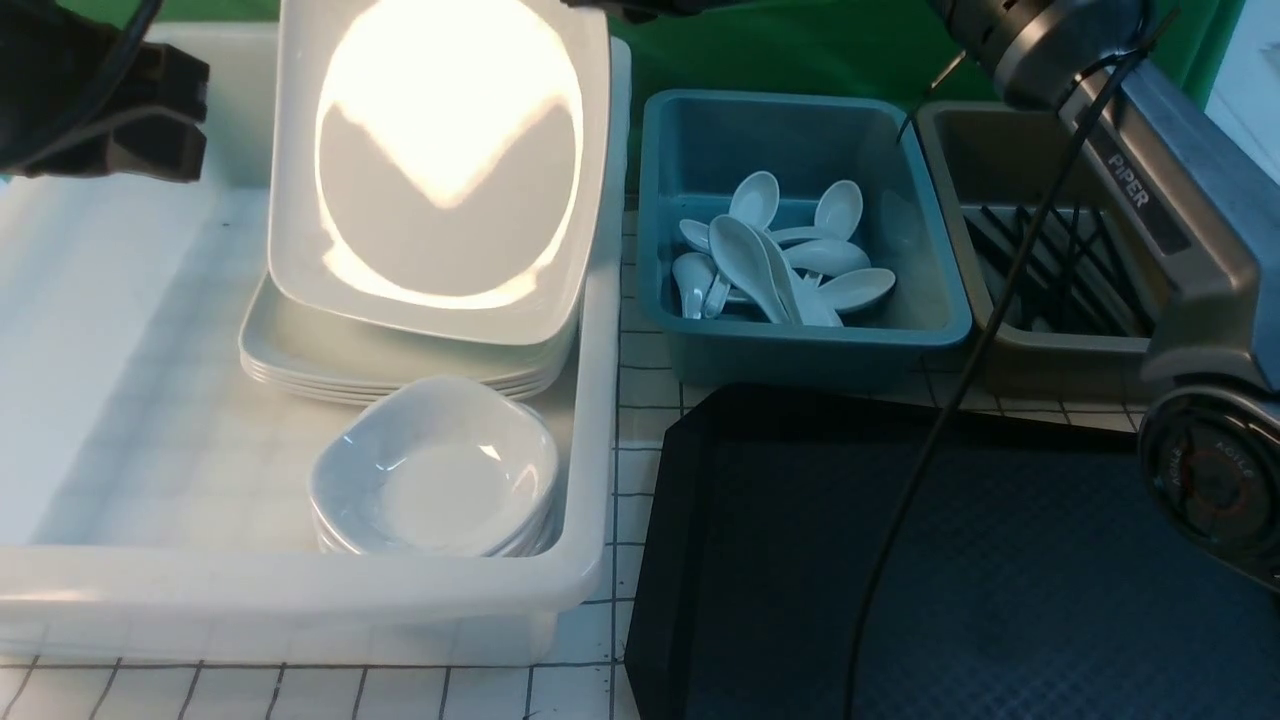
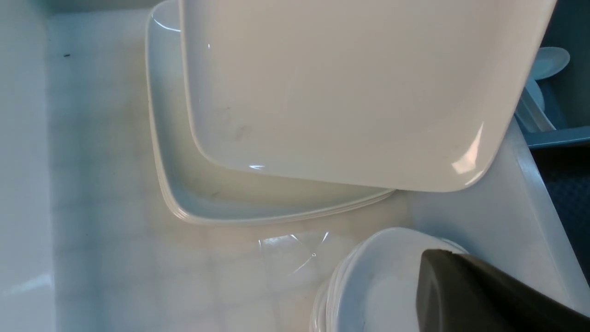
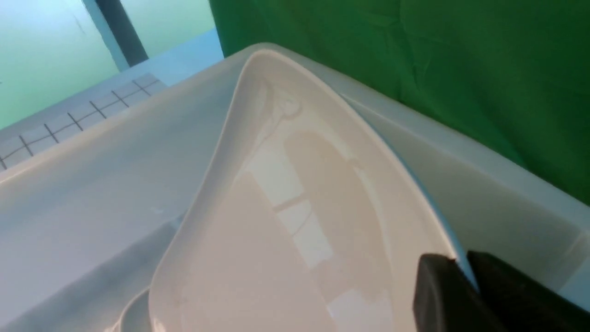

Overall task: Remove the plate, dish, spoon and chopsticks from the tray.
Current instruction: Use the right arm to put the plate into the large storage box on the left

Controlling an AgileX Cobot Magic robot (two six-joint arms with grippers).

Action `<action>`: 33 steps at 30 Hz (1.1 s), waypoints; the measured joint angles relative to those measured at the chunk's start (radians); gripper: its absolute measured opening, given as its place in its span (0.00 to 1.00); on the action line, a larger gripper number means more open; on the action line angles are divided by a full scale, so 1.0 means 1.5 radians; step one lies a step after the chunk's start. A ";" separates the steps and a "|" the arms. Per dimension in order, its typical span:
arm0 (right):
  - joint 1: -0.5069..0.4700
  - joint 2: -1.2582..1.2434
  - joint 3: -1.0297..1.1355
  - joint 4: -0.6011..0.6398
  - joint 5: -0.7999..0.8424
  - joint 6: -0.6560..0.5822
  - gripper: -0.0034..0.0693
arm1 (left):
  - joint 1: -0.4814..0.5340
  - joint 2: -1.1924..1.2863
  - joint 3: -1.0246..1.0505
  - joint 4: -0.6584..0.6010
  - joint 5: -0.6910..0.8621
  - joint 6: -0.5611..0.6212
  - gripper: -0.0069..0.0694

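Observation:
My right gripper (image 3: 461,263) is shut on the rim of the large white plate (image 1: 440,160), (image 3: 295,221). It holds the plate tilted up over a stack of like plates (image 1: 400,360) in the white tub (image 1: 300,600). The plate's lower edge rests on or just above that stack (image 2: 258,203). My left gripper (image 1: 175,110) hangs empty above the tub's far left, its fingers together. A stack of small white dishes (image 1: 435,480), (image 2: 378,286) sits at the tub's front. The black tray (image 1: 1000,560) shows nothing on its visible part. Several white spoons (image 1: 780,260) lie in the teal tub. Black chopsticks (image 1: 1060,270) lie in the brown tub.
The teal tub (image 1: 950,320) and the brown tub (image 1: 1050,350) stand behind the tray, right of the white tub. My right arm (image 1: 1150,180) reaches over the brown tub, its cable crossing the tray. A green cloth hangs behind.

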 joint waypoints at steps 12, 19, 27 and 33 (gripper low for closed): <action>0.000 0.000 -0.001 0.002 0.001 -0.016 0.13 | 0.000 0.000 0.000 0.000 0.006 0.000 0.10; 0.000 0.001 -0.001 0.000 -0.001 -0.016 0.29 | 0.000 0.000 0.000 0.000 0.023 0.003 0.10; -0.001 0.000 -0.007 -0.016 -0.011 -0.018 0.37 | 0.000 0.000 0.000 0.002 0.026 0.004 0.10; -0.001 0.000 -0.007 -0.021 -0.011 -0.018 0.37 | 0.000 0.000 0.000 0.003 0.026 0.007 0.10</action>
